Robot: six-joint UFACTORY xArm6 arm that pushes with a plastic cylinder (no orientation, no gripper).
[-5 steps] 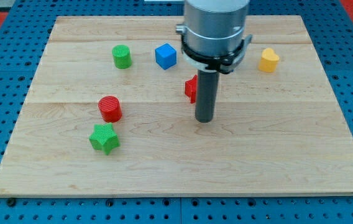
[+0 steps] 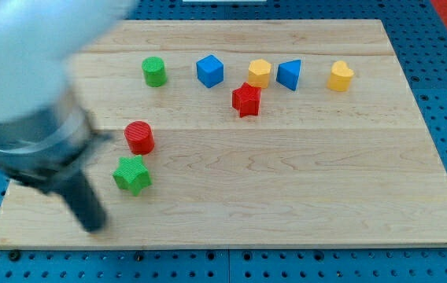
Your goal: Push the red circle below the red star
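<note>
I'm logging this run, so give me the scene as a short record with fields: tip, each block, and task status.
tip: my tip, blurred, near the board's bottom-left, left of and below the green star
red circle: just above the green star, not yet below the red star
red star: centre top
top row, left to right: green circle, blue cube, yellow block, blue block, yellow block

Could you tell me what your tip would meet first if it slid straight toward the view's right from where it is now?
My tip sits lower-left of the green star. Sliding straight right, it would probably pass just below that star and meet nothing before the board's edge, though motion blur makes this uncertain.
</note>
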